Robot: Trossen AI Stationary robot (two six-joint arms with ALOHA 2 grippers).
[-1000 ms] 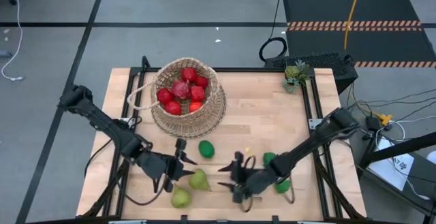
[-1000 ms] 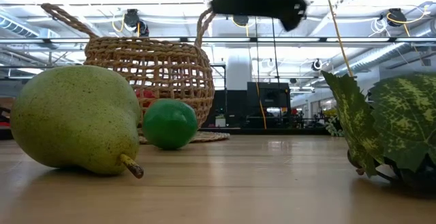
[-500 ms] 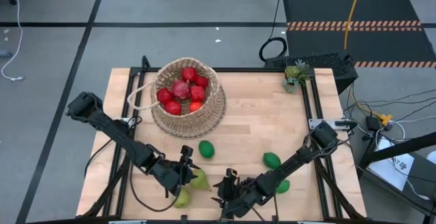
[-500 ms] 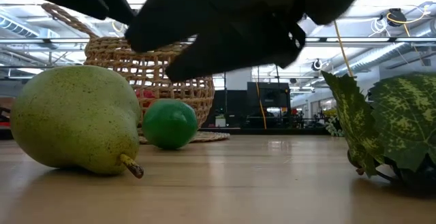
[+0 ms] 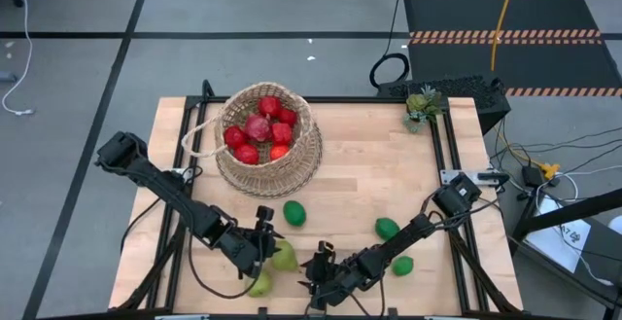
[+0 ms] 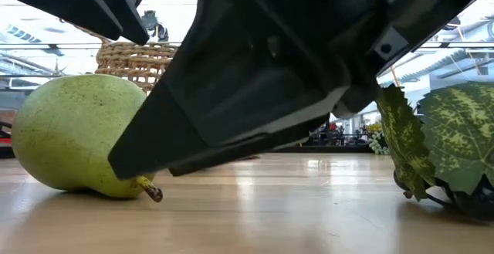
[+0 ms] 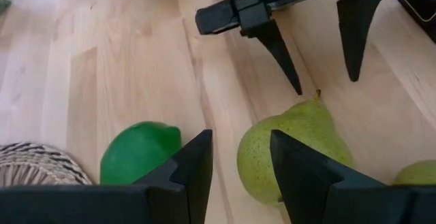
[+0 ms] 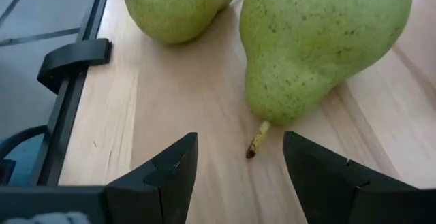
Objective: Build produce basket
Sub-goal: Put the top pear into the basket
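Note:
The wicker basket (image 5: 268, 141) stands at the table's far left and holds several red fruits (image 5: 260, 130). Two yellow-green pears lie near the front edge: one (image 5: 284, 256) (image 8: 320, 40) (image 7: 293, 149) with its stem toward my right gripper, the other (image 5: 259, 283) (image 8: 177, 3) beside it. My left gripper (image 5: 267, 234) (image 7: 240, 139) hovers open just behind the first pear, beside a green lime (image 5: 294, 213) (image 7: 139, 159). My right gripper (image 5: 316, 266) (image 8: 240, 139) is open, low over the table, its fingers pointing at the pear's stem (image 8: 257, 139).
Two more limes (image 5: 387, 229) (image 5: 401, 266) lie on either side of my right arm. A mottled green leaf (image 6: 440, 142) lies at the near right in the low view. A small potted plant (image 5: 422, 105) sits at the far right corner. The table's black side rail (image 8: 71, 60) is close by.
My right gripper has come down and toward the table's near left, reaching toward the pear's stem end, and it uncovered a lime behind it. My left gripper has sunk toward the same pear. No fruit has moved.

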